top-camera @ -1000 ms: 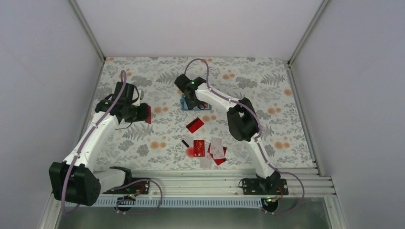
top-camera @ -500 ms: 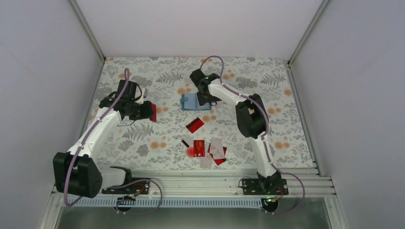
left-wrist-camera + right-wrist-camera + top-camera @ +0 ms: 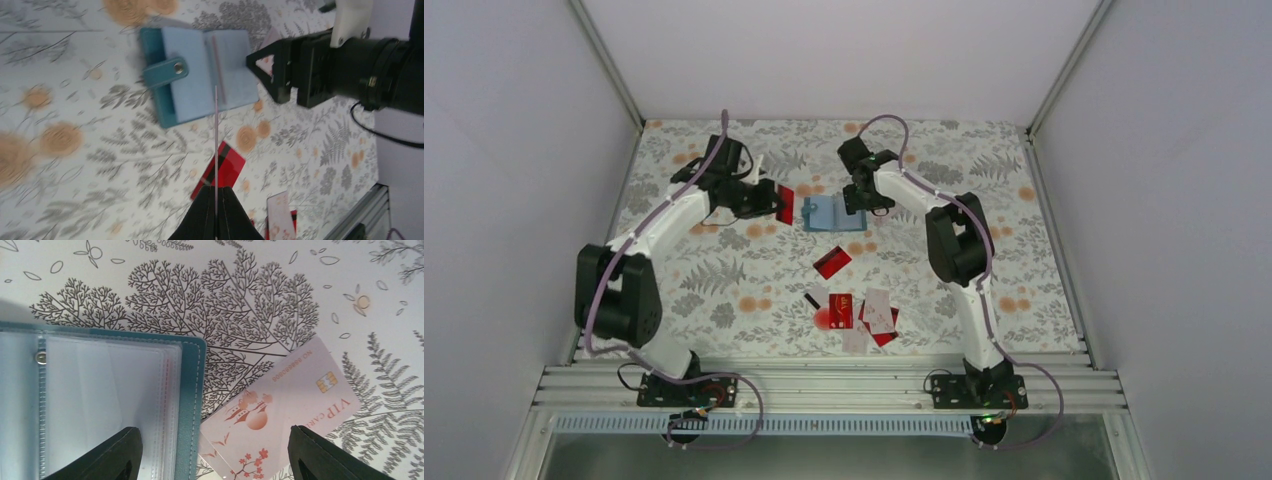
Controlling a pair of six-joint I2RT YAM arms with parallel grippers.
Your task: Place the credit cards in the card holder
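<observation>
The teal card holder (image 3: 827, 212) lies open on the floral table, its clear sleeves up; it also shows in the left wrist view (image 3: 200, 80) and the right wrist view (image 3: 100, 400). My left gripper (image 3: 774, 203) is shut on a red credit card (image 3: 785, 204), held on edge just left of the holder. In the left wrist view this card (image 3: 216, 145) is a thin line above the holder's sleeves. My right gripper (image 3: 856, 195) is open at the holder's right edge. Its jaws straddle that edge and a pale pink card (image 3: 290, 405) lying beside it.
A loose red card (image 3: 831, 262) lies in front of the holder. Nearer the arms lie several red and white cards (image 3: 869, 315), a small round red blob (image 3: 824, 318) and a tiny black piece (image 3: 811, 299). White walls enclose the table.
My left arm has swung right and away from me, carrying the red card from the table's left side to just beside the holder. My right gripper has moved off the holder to its right edge.
</observation>
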